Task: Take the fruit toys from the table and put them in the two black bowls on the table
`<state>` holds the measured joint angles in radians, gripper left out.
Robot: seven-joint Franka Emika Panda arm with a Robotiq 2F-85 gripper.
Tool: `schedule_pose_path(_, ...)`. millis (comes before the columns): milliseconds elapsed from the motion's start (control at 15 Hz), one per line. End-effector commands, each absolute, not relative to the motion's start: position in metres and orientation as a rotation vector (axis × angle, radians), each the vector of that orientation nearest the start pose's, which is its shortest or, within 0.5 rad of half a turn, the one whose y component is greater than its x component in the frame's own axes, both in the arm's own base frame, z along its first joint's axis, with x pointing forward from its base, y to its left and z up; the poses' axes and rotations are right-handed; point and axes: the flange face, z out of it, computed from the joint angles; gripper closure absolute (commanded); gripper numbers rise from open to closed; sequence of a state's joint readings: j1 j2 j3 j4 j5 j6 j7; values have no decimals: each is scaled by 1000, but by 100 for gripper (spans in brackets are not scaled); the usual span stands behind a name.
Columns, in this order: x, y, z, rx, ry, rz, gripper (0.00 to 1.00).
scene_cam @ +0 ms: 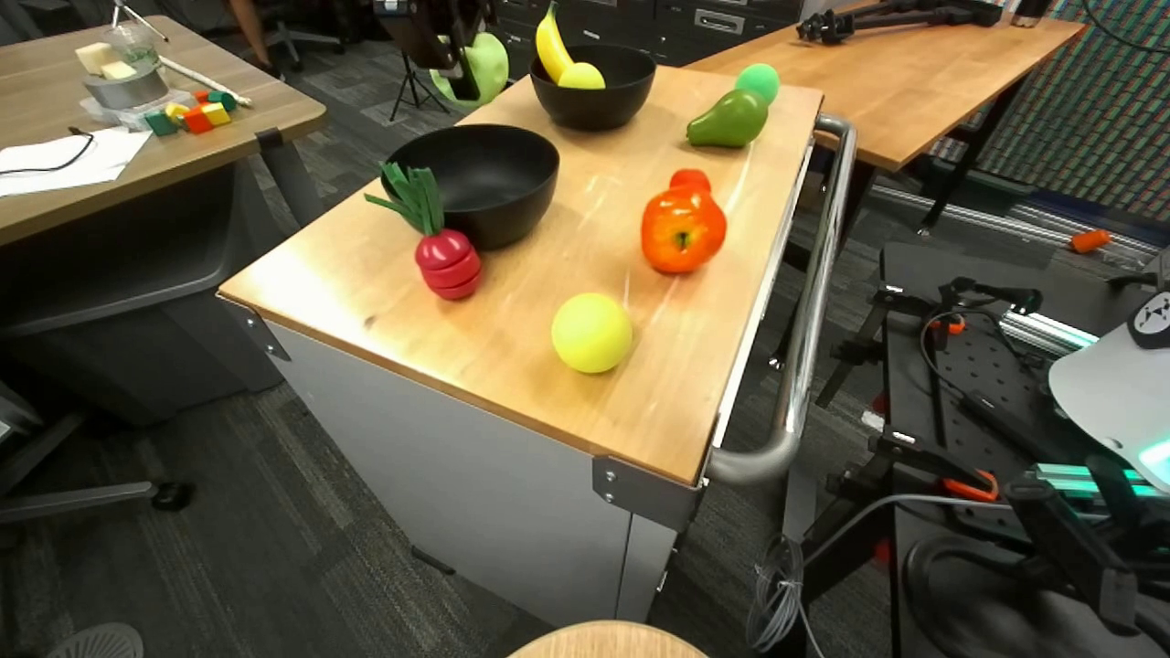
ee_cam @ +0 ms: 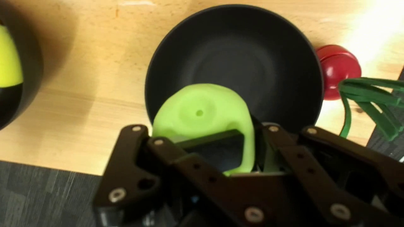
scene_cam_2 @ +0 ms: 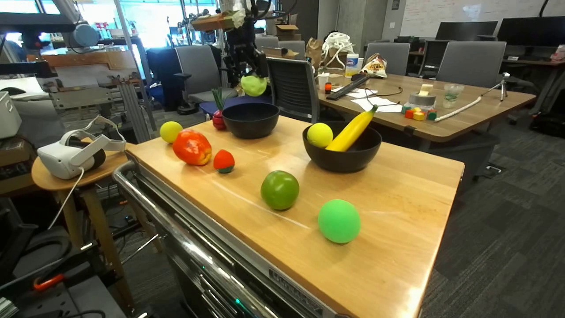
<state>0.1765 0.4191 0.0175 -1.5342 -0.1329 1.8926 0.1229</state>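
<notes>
The pale-green toy (ee_cam: 202, 105), lower centre in the wrist view, is clamped in the gripper (ee_cam: 247, 143), higher than and near one black bowl (ee_cam: 233, 60), presumably for release there. Of two bowls, the second bowl (scene_cam_2: 340, 160), right of centre in an exterior view, holds two toys: banana (scene_cam_2: 353, 130), yellow ball (scene_cam_2: 320, 135). Six loose toys (scene_cam_2: 280, 190) rest on the table (scene_cam_2: 397, 198).
</notes>
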Motion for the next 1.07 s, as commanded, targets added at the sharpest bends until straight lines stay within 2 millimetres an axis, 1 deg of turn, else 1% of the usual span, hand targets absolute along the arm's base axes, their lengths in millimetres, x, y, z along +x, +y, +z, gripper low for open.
schedule_pose_path(0,653,131,393,-3212,-114,128,96)
schedule_pose_path(133,651,135,384,-3205,-87,150,70)
schedule_pose_path(200,650,138,382,-3205,-82,134,68)
schedule_pose_path(267,651,141,385,-3213,-91,103,62)
schedule_pose_path(333,652,144,388,-3216,-103,68,53)
schedule_pose_path(400,652,148,395,-3213,-118,35,46)
schedule_pose_path(467,653,154,403,-3201,-134,-14,37)
schedule_pose_path(600,653,167,417,-3177,-171,-99,23)
schedule_pose_path(800,651,186,433,-3142,-229,-186,0)
schedule_pose_path(933,649,196,437,-3111,-252,-187,0)
schedule_pose_path(1000,648,200,435,-3099,-265,-171,0)
